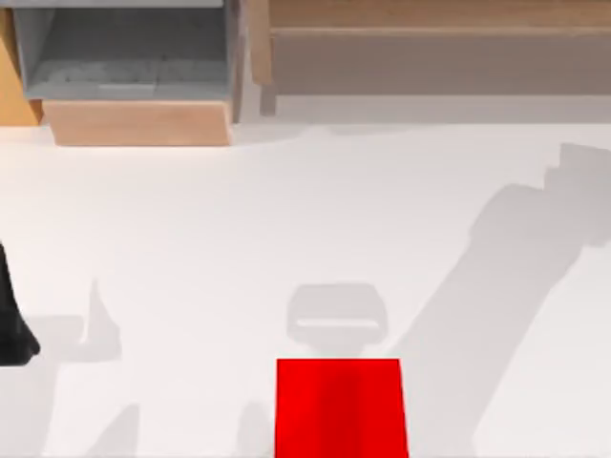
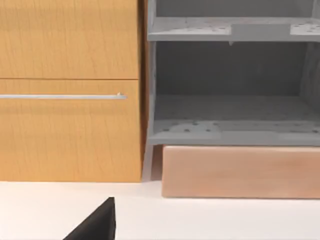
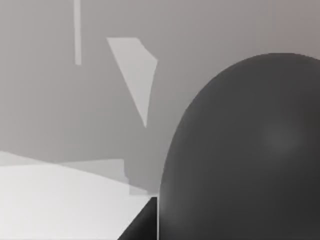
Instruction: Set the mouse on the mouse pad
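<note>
A pale grey rounded shadow with a lighter line across it lies on the white table in the top view, right of centre. Just in front of it, across a narrow strip of table, lies the mouse pad (image 1: 341,408), a flat bright red rectangle cut off by the near edge of the view. Nothing rests on the pad. My left arm (image 1: 12,324) shows as a black shape at the table's far left edge, well away from the pad. A black tip of the left gripper (image 2: 95,226) juts into the left wrist view. The mouse, a large dark rounded shape (image 3: 245,150), sits close in the right wrist view.
A wooden cabinet (image 1: 138,122) with a grey open shelf (image 2: 230,115) stands at the back left. A wooden drawer front with a metal handle (image 2: 62,96) is beside it. A long wooden unit (image 1: 439,57) runs along the back right. Broad grey arm shadows (image 1: 496,258) cross the table's right side.
</note>
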Controlling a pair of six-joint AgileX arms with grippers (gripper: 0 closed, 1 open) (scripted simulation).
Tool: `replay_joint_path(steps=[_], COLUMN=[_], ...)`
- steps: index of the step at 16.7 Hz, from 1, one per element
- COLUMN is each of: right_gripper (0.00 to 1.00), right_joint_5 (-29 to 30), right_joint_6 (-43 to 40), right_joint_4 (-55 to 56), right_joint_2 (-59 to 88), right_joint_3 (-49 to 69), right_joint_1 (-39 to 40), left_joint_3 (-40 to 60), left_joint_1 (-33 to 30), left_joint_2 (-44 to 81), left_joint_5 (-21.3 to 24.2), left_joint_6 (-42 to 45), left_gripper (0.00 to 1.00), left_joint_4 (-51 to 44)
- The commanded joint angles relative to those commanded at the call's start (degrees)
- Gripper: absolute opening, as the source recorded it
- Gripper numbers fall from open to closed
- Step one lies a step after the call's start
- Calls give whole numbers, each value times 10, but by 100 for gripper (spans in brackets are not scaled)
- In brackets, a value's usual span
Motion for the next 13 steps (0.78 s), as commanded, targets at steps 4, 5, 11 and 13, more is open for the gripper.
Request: replay_joint_path(steps=[4, 5, 11, 13], right_gripper=[0, 0, 0, 0], right_joint_5=[0, 0, 0, 0], right_joint_6=[-1, -1, 0, 1], right_joint_4=[-105, -133, -184, -182], right_joint_2=[-13, -16, -28, -27], right_joint_3=[84, 106, 153, 151], right_joint_1=[-1, -1, -1, 1], left_joint_3=[0, 0, 0, 0], left_joint_1=[0, 0, 0, 0], left_joint_2=[0, 0, 0, 0], left_joint_5=[0, 0, 0, 0], left_joint_6=[0, 0, 0, 0], left_gripper=[100, 100, 100, 100], left_joint_4=[0, 0, 0, 0])
